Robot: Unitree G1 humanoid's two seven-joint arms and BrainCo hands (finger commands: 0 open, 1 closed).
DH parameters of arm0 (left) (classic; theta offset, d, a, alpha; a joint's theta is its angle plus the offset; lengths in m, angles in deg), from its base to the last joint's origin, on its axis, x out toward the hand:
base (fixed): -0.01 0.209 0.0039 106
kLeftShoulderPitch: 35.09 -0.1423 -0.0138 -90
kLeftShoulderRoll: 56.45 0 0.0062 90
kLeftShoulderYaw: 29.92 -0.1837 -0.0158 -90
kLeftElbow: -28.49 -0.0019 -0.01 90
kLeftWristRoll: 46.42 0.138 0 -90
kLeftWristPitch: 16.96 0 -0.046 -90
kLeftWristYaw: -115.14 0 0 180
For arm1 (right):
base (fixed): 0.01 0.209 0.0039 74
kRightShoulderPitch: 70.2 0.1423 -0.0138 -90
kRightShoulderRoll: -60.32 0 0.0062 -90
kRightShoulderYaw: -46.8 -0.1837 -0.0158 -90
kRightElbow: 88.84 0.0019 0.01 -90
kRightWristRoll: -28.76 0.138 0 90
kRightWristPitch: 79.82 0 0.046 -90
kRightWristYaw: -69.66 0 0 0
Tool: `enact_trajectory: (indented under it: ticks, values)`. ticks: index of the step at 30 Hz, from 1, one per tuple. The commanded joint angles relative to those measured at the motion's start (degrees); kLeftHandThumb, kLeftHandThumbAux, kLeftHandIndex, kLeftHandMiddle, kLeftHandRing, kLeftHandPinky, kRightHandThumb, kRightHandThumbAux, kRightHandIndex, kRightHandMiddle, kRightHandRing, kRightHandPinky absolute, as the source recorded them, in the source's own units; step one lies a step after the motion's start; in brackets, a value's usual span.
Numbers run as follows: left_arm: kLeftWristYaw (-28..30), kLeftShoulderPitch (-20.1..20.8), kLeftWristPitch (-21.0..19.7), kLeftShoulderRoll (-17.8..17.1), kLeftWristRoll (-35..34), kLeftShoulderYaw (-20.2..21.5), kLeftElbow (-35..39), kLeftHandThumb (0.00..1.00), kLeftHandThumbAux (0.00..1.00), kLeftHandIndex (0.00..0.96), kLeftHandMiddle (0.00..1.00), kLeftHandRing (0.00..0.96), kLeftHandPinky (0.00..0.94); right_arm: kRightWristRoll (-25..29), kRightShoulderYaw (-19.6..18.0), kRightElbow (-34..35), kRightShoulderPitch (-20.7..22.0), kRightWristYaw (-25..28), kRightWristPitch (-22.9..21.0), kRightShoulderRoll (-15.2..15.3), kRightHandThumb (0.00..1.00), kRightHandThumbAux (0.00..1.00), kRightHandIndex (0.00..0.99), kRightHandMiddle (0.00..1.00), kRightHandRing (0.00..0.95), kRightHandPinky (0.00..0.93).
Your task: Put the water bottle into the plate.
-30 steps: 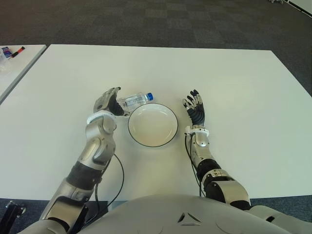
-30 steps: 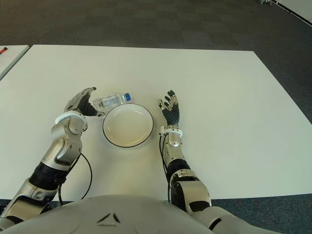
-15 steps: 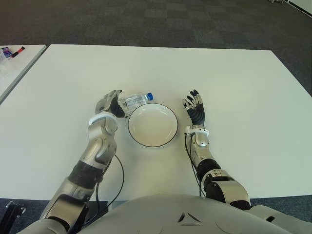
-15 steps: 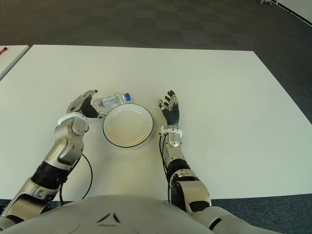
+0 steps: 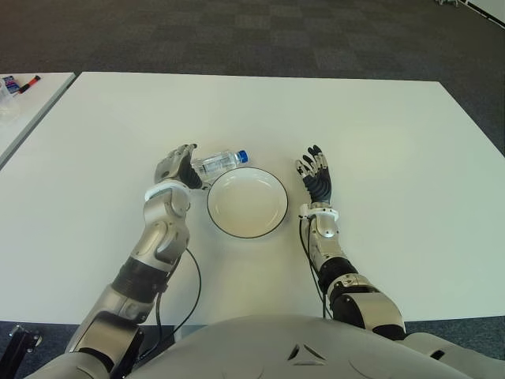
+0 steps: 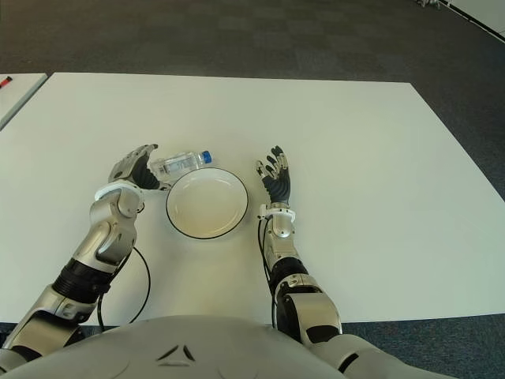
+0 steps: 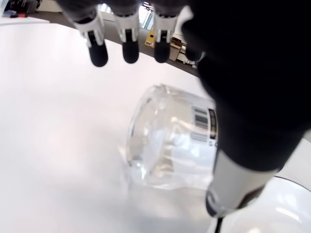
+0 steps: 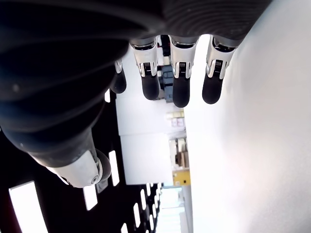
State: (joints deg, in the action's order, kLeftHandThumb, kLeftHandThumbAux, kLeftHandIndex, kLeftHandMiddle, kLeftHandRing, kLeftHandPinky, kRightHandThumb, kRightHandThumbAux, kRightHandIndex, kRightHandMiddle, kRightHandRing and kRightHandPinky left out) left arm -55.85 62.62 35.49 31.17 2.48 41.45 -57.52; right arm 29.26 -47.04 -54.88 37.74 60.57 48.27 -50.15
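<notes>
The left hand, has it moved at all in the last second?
Yes, slightly. The left hand has edged toward the bottle lying beside the plate, which has stayed put. Its fingers are open around the bottle's base.

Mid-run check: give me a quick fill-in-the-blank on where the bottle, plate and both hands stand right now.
1. The water bottle lies on its ____ on the table.
2. The bottle's cap is ____ in colour.
3. The plate holds ____.
4. The left hand is open at the bottle's base, while the right hand shows on the plate's ____ side.

Missing words: side; blue; nothing; right
</notes>
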Motion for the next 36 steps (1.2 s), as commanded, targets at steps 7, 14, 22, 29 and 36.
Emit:
enact_trajectory:
  ticks: [7,14,22,29,36]
  values:
    - [-1.0,-0.3,0.8,0.0,-0.5,-0.2,-2.9,0.000,0.887,0.000,0.015,0.035,0.109,0.7,-0.5,-2.6,-3.6,0.2,-2.3,-2.2,0.036,0.700,0.070,0.116,0.130,0.172]
    - [-1.2,-0.1,1.1,0.1,-0.5,-0.2,-3.4,0.000,0.886,0.000,0.012,0.030,0.107,0.7,-0.6,-2.6,-3.6,0.3,-2.1,-2.3,0.038,0.695,0.073,0.118,0.131,0.174]
    - [-1.1,-0.1,0.8,0.3,-0.4,-0.2,-3.4,0.000,0.887,0.000,0.009,0.028,0.106,0.6,-0.5,-2.5,-3.6,0.4,-2.0,-2.3,0.030,0.699,0.071,0.120,0.132,0.172]
    - [-0.9,0.2,0.4,0.3,0.0,-0.6,-3.7,0.000,0.887,0.000,0.006,0.024,0.101,0.4,-0.4,-2.4,-3.7,0.3,-2.0,-2.2,0.027,0.701,0.069,0.120,0.133,0.174]
    - [-1.1,0.2,0.5,0.2,0.3,-0.9,-3.9,0.000,0.888,0.000,0.006,0.023,0.101,0.4,-0.4,-2.4,-3.7,0.3,-2.0,-2.1,0.029,0.697,0.071,0.120,0.133,0.174]
